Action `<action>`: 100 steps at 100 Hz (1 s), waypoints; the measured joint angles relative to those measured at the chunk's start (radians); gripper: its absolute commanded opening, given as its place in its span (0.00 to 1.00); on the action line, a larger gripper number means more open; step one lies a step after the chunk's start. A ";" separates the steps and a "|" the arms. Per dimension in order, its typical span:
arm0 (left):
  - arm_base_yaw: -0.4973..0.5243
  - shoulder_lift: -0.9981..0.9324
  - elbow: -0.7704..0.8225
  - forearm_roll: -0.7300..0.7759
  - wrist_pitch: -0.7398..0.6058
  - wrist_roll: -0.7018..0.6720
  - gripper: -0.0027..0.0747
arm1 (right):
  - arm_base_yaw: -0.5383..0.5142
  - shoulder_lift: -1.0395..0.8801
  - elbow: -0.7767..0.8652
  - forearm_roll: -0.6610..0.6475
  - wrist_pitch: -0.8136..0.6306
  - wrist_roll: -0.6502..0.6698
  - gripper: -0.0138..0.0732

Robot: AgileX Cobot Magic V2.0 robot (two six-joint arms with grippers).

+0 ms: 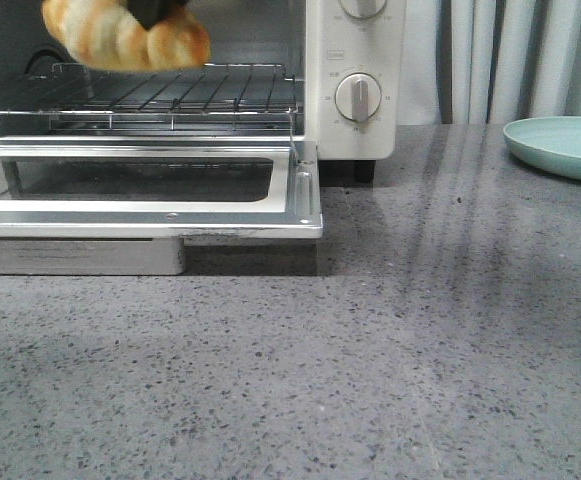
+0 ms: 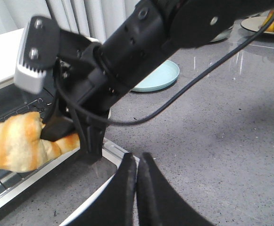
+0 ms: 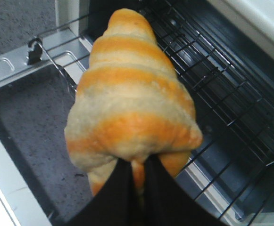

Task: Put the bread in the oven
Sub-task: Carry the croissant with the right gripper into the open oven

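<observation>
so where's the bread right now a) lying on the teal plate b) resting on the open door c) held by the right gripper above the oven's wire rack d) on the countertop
c, the right gripper is shut on the bread, holding it above the wire rack of the oven.

You've got a grey speckled counter [image 1: 390,380]. Oven [image 1: 355,120] sits on it at back-left, black feet down, door dropped open w/ its front edge resting on a silver block [image 1: 75,257]. Pale teal plate [image 1: 562,147] on it far right, well apart from oven.
</observation>
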 measured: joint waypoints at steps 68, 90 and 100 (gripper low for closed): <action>0.000 0.000 0.000 -0.002 0.000 0.000 0.01 | -0.109 0.030 0.000 -0.029 -0.124 0.007 0.08; 0.000 0.000 0.000 -0.002 0.000 0.000 0.01 | -0.110 0.048 0.000 -0.035 -0.195 0.007 0.08; 0.000 0.000 0.000 -0.002 0.000 0.000 0.01 | -0.106 0.066 0.000 -0.037 -0.208 0.007 0.08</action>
